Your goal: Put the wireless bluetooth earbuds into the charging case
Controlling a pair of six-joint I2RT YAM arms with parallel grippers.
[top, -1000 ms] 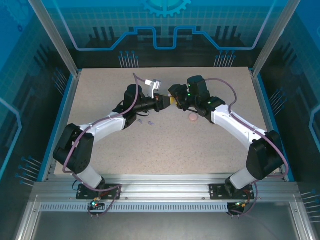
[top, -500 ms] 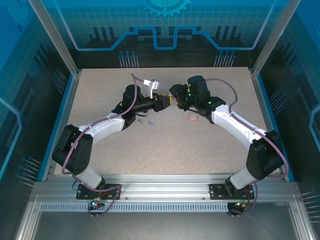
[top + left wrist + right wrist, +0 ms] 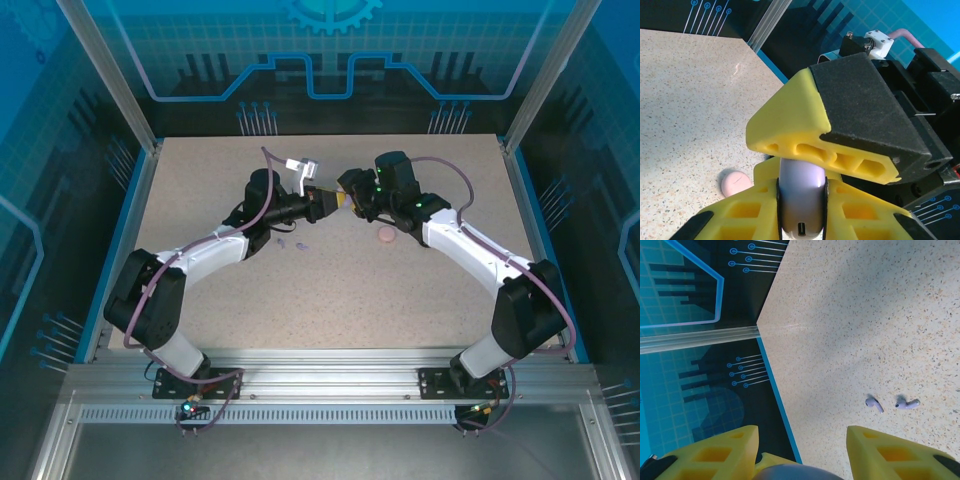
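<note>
The lilac charging case (image 3: 801, 195) is held off the table, port end toward the left wrist camera. My left gripper (image 3: 801, 202) is shut on its two flat sides. My right gripper (image 3: 801, 436) meets it head-on, its fingers (image 3: 805, 130) spanning the case's rounded edge (image 3: 795, 474) and closed on it. In the top view both grippers, left (image 3: 328, 203) and right (image 3: 348, 200), touch tips above the middle of the table. Two lilac earbuds (image 3: 874, 403) (image 3: 907, 403) lie side by side on the table, seen from above under the left forearm (image 3: 283, 243) (image 3: 302, 243).
A round pink case (image 3: 386, 236) lies shut on the speckled table (image 3: 350, 290) beneath the right arm, also seen in the left wrist view (image 3: 735, 182). A blue rim (image 3: 780, 410) and clear walls border the table.
The left wrist has turned slightly. Both grippers stay together at the case and nothing on the table has moved.
</note>
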